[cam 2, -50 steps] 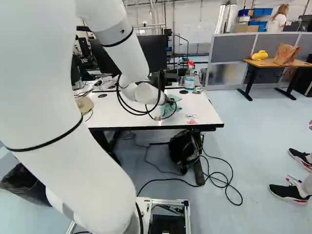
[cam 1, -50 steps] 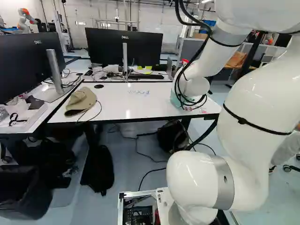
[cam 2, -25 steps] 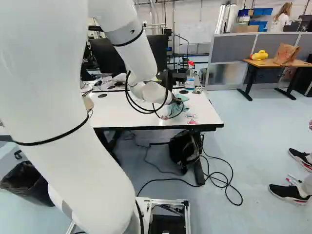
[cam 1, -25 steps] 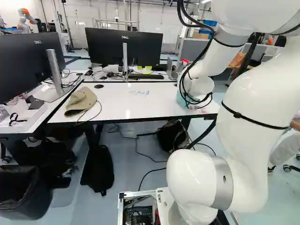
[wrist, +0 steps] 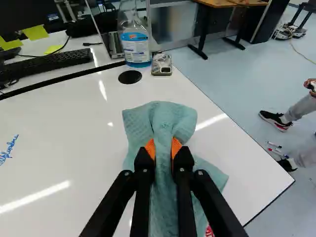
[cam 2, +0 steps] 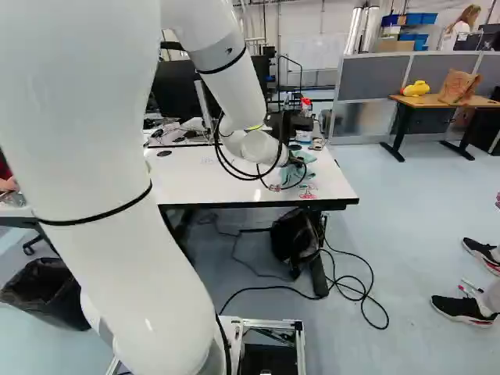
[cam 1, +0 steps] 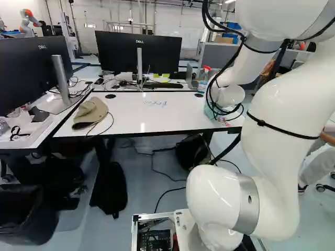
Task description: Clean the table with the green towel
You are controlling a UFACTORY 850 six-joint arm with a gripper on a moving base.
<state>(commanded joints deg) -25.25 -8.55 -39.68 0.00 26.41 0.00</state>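
In the right base view my gripper point(cam 2: 297, 162) is low over the white table point(cam 2: 203, 187), near its right end. The wrist view shows the gripper point(wrist: 164, 150) shut on the green towel point(wrist: 168, 121), its orange pads pinching a fold from two sides. The towel's lower part spreads on the tabletop under and around the fingers. Blue writing point(wrist: 8, 149) stands on the table to one side of the towel; red marks point(wrist: 210, 231) peek out from the towel's edge close to the gripper. In the right base view a red drawing point(cam 2: 307, 194) lies just nearer than the towel.
A spray bottle point(wrist: 136, 44) and a small box point(wrist: 162, 64) stand beyond the towel. A cap point(cam 1: 90, 113) lies at the table's left end, monitors point(cam 1: 138, 52) behind. Under the table hangs a black bag point(cam 2: 294, 238). Another robot point(cam 1: 29, 22) stands far back.
My arm has swung to the right over the table, and the towel in the gripper has moved along with it, uncovering more of the blue writing. The base has not moved.
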